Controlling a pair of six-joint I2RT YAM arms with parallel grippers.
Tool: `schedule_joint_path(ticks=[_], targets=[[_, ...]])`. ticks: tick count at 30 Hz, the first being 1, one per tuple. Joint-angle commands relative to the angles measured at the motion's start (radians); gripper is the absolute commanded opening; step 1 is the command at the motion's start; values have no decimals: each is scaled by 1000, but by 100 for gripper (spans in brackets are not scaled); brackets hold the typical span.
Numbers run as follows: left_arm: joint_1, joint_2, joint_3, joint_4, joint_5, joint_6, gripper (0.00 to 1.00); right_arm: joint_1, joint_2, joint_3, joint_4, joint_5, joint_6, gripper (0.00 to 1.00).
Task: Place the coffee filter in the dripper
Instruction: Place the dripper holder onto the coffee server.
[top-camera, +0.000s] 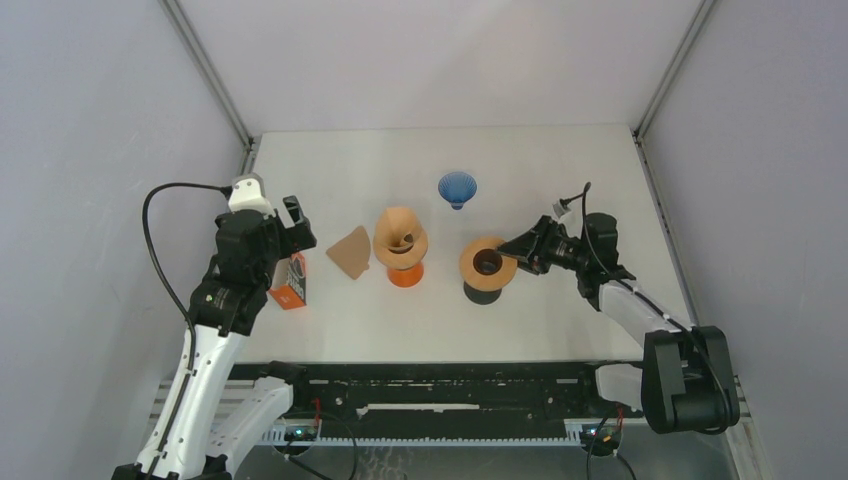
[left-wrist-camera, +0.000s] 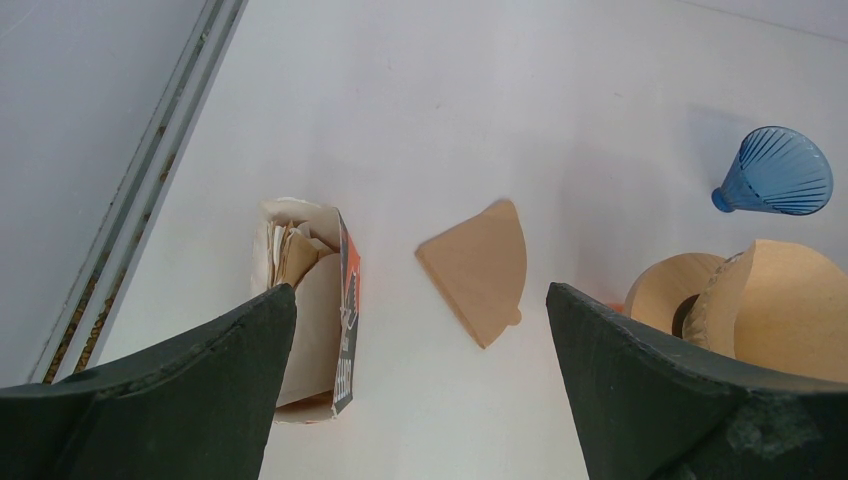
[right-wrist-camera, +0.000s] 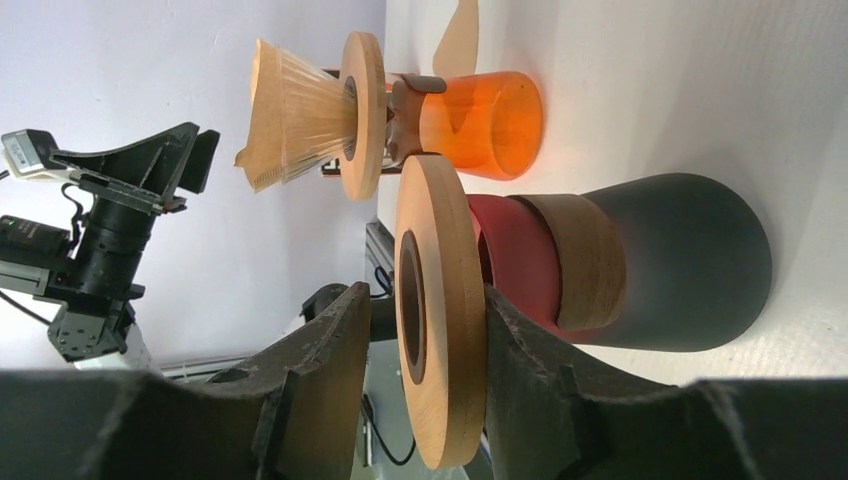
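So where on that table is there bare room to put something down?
The far strip behind the blue dripper is bare, as is the near strip along the front edge. The middle row is crowded: filter box, loose filter, orange dripper, black stand with the right hand at it.

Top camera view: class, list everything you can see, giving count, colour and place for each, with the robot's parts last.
cardboard filter box: one, orange and white, left side
loose paper coffee filter: one, brown, lying flat right of the box
filter-lined dripper on orange stand: one, brown paper inside, centre
ribbed plastic dripper cone: one, blue, behind centre
wooden ring on dark stand: one, tan over black, right of centre
table: one, white
left gripper: black, open, above box
right gripper: black, open, straddling the ring's edge
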Motion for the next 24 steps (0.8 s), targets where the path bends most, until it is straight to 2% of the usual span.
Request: schedule_joint_path(ticks=[1,11,24], targets=[[7,-6,-17,33,11,10,100,-8,-26,32,-111,68,-91,52],[7,-5,-18,33,13,8,100,11,-57,85,-170,108,-159,58],[7,-10,-18,34,10,9,100,30,-49,104,-85,116,-155,65]])
